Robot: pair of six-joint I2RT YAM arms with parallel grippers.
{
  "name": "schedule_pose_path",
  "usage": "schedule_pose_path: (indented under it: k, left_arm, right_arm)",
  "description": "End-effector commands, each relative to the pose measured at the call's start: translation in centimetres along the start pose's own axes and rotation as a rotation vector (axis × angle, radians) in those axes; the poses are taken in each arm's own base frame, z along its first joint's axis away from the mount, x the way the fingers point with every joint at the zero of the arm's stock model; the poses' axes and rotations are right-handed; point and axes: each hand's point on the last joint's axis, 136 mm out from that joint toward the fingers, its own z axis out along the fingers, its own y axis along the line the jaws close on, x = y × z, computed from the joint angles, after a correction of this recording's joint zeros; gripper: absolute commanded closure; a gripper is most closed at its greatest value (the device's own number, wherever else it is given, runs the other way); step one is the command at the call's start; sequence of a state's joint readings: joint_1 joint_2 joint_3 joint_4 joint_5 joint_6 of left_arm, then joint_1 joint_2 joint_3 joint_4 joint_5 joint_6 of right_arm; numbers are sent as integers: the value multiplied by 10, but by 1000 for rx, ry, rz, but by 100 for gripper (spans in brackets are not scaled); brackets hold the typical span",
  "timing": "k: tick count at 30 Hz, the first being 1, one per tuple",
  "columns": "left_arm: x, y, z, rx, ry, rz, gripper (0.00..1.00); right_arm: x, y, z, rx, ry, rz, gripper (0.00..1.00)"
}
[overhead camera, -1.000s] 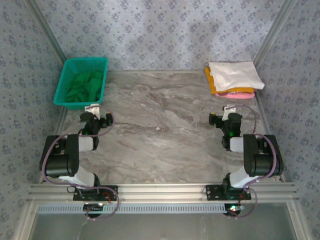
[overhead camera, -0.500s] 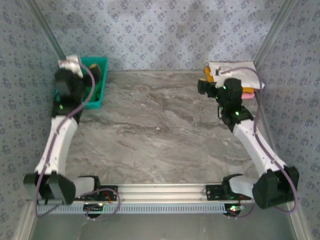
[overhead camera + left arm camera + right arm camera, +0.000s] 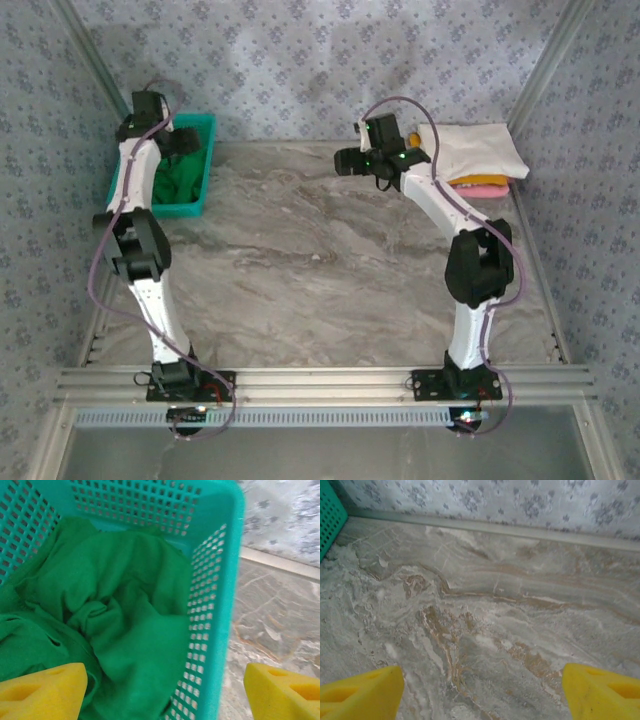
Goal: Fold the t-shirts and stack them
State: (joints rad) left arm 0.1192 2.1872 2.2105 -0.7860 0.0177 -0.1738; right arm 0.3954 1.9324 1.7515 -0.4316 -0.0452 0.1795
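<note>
Tabletop [image 3: 330,260] of grey marble, and up at ten o'clock sits the teal mesh basket [image 3: 207,165] with the green t-shirt [image 3: 125,605] crumpled inside. Over at two o'clock, the folded stack: white t-shirt [image 3: 480,148] on top, orange-yellow t-shirt [image 3: 468,180] and pink t-shirt [image 3: 487,188] edging out beneath. The left gripper [image 3: 161,690] hangs over the basket, fingers spread wide and empty. The right gripper [image 3: 480,690], equally wide, hovers above bare marble near twelve o'clock.
</note>
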Motion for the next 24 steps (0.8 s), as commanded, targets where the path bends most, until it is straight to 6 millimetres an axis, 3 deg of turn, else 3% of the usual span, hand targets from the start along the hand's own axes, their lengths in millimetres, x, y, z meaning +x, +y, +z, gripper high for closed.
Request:
schedule_pose_path:
  k: [1,12,19,24]
  left_arm:
    - [2,1,6,-8,72,2,18]
    - [4,26,67,-60,86,-18,19]
    - [19,34,97,-55,114,-23,22]
    - [15,32,103,-26,97,-19,45]
  right_arm:
    - [-5,12,-7,-37,5,29,15]
    - [35,-1,-16,14,89,26,13]
    - [38,-7,-29,42,79,2,13]
    - [39,-6,-28,37,79,-6,12]
